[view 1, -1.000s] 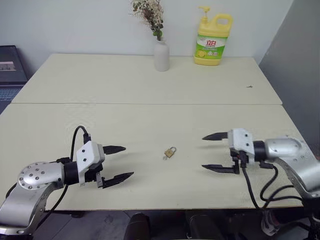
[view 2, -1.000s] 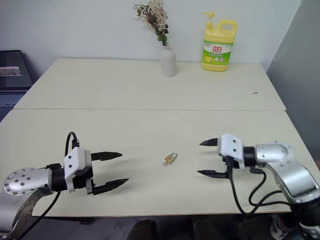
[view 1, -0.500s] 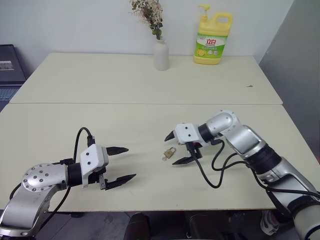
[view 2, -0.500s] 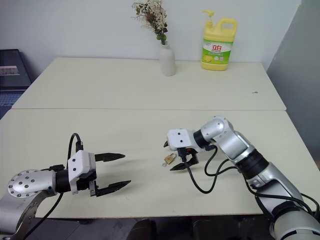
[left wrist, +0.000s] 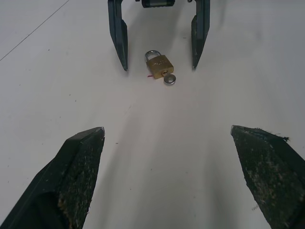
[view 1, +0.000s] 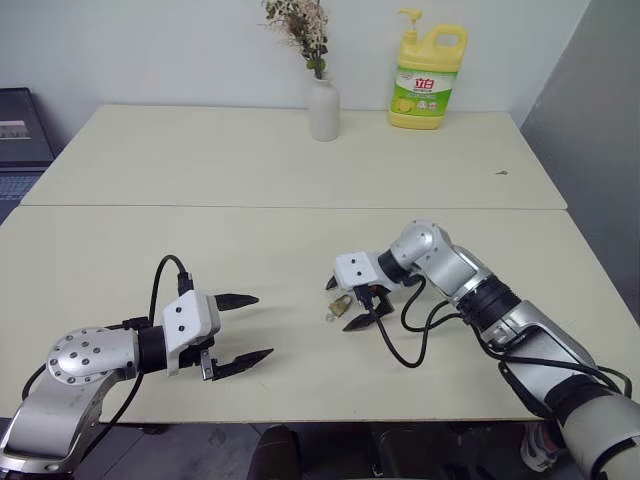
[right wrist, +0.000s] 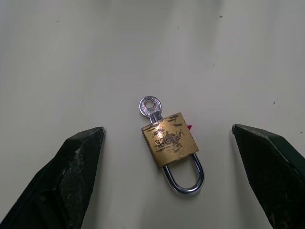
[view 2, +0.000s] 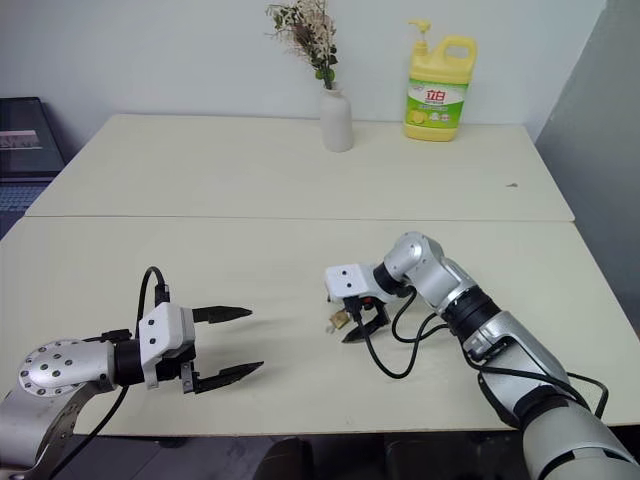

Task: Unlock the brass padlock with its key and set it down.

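The right gripper (view 1: 349,303) hangs wide open astride the padlock (right wrist: 170,140), touching nothing. The key (right wrist: 149,107) sits in the lock, its blade hidden. The left gripper (view 1: 248,326), also open, waits well apart above the table (view 1: 300,170).
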Available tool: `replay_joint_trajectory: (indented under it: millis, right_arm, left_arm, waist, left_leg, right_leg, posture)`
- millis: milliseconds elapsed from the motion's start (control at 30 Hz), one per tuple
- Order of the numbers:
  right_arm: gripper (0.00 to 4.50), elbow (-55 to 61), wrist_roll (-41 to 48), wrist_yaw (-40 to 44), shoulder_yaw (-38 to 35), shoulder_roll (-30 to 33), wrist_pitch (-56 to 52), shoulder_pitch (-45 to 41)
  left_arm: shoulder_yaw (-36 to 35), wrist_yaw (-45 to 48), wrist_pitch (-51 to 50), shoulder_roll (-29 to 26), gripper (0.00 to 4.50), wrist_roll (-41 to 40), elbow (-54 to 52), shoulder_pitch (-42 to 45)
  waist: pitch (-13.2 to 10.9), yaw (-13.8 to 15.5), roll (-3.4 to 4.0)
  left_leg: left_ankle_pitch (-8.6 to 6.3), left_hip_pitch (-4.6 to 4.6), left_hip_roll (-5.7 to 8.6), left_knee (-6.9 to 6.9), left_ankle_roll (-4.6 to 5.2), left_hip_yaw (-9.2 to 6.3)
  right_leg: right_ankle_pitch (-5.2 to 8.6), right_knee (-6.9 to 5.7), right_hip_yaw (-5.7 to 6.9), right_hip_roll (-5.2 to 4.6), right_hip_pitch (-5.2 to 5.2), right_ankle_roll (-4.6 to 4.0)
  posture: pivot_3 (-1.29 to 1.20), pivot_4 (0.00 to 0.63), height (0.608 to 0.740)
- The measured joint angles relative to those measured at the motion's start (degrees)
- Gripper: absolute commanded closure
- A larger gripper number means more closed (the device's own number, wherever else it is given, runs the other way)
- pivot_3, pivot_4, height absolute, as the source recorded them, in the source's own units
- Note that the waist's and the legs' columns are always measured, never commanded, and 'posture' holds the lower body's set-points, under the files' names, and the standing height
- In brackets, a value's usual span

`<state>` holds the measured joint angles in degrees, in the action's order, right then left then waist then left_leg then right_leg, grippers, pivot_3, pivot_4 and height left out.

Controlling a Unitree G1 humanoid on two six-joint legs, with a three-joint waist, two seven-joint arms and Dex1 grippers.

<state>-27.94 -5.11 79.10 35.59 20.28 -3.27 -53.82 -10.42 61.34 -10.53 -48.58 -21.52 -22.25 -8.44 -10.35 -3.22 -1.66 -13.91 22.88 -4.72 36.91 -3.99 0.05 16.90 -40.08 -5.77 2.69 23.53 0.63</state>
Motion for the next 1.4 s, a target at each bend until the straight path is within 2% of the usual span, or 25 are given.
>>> replay_joint_trajectory:
  millis: [67, 333, 367, 533, 667, 867, 1067, 1267, 1400]
  right_arm:
    - [0.61, -1.6, -0.6, 0.5, 0.0, -0.7, 1.3, -0.9]
    - [3.48, -4.8, -1.6, 1.2, -0.1, -1.7, 5.7, -1.4]
    - [3.57, -4.8, -1.7, 1.2, -0.1, -1.7, 5.6, -1.4]
    - [3.56, -3.4, -1.7, 1.2, -0.6, -1.1, 4.6, -0.7]
    - [3.56, 2.8, -0.8, -1.2, -4.1, 2.5, 1.6, 4.1]
    - [3.56, 23.7, 0.6, -10.3, -15.4, 11.3, -7.2, 19.1]
    - [3.56, 46.4, -1.7, -21.6, -22.2, 14.4, -18.0, 34.1]
    - [3.56, 59.4, -4.4, -30.0, -23.7, 13.4, -26.8, 40.2]
    - [3.56, 62.3, -8.7, -35.3, -22.9, 13.9, -26.0, 41.5]
  left_arm:
    - [0.1, 0.0, 0.0, 0.1, 0.0, 0.2, 0.0, 0.0]
    - [1.3, 0.0, 0.7, 0.2, 0.0, 0.4, 0.0, 0.2]
    - [1.3, 0.0, 0.7, 0.2, 0.0, 0.4, 0.0, 0.3]
    - [2.2, -0.3, 0.7, 0.3, 0.0, 0.4, 0.0, 1.3]
    - [2.5, -1.2, 0.1, 1.2, 0.0, 0.2, 0.1, 2.1]
    - [3.9, -5.9, -8.5, 4.8, 0.0, -4.1, -0.7, 9.6]
    - [5.8, -9.9, -17.7, 7.4, 0.0, -8.0, -0.6, 19.3]
    - [9.2, -9.2, -21.8, 7.3, 0.0, -8.2, 0.5, 23.9]
    - [10.6, -6.5, -22.0, 7.3, 0.0, -8.6, 2.9, 26.5]
  waist:
    - [0.0, 0.0, 0.0]
    - [0.0, 0.0, 0.0]
    - [0.0, 0.0, 0.0]
    - [0.0, 0.0, 0.0]
    - [0.0, 0.6, 0.0]
    - [0.0, 1.5, 0.0]
    - [0.0, 0.9, 0.0]
    - [0.0, 0.3, -0.01]
    - [0.0, 0.3, -0.02]
  left_leg:
    - [0.0, -0.01, 0.0, 0.0, 0.0, -0.01]
    - [0.0, -0.08, 0.0, 0.02, 0.0, -0.02]
    - [0.0, -0.08, 0.0, 0.02, 0.0, -0.02]
    - [0.0, -0.07, 0.01, 0.04, 0.0, -0.03]
    - [0.0, -0.01, 0.04, 0.04, 0.0, -0.04]
    - [0.0, 0.04, 0.06, 0.03, 0.0, -0.12]
    - [0.0, 0.02, 0.07, 0.03, 0.0, -0.19]
    - [0.0, 0.0, 0.08, 0.04, -0.01, -0.2]
    - [0.01, 0.01, 0.1, 0.05, -0.01, -0.2]
  right_leg:
    - [0.0, 0.0, 0.01, 0.0, 0.0, 0.0]
    - [0.0, -0.09, 0.01, 0.0, -0.03, 0.0]
    - [0.0, -0.11, 0.01, 0.0, -0.03, 0.0]
    - [0.0, -0.14, 0.01, 0.0, -0.03, 0.0]
    - [0.0, -0.13, 0.01, -0.03, -0.02, 0.0]
    - [0.01, -0.09, 0.06, -0.01, -0.02, 0.03]
    - [0.16, -0.12, 0.03, 0.05, -0.03, 0.32]
    - [0.16, -0.12, 0.01, 0.05, -0.05, 0.34]
    - [0.16, -0.11, 0.02, 0.05, -0.05, 0.34]
  posture:
    - [0.0, 0.15, 0.74]
    - [0.0, 0.15, 0.74]
    - [0.0, 0.15, 0.74]
    - [0.0, 0.15, 0.74]
    - [0.0, 0.15, 0.74]
    - [0.0, 0.15, 0.74]
    - [0.0, 0.15, 0.74]
    - [0.0, 0.15, 0.74]
    - [0.0, 0.15, 0.74]
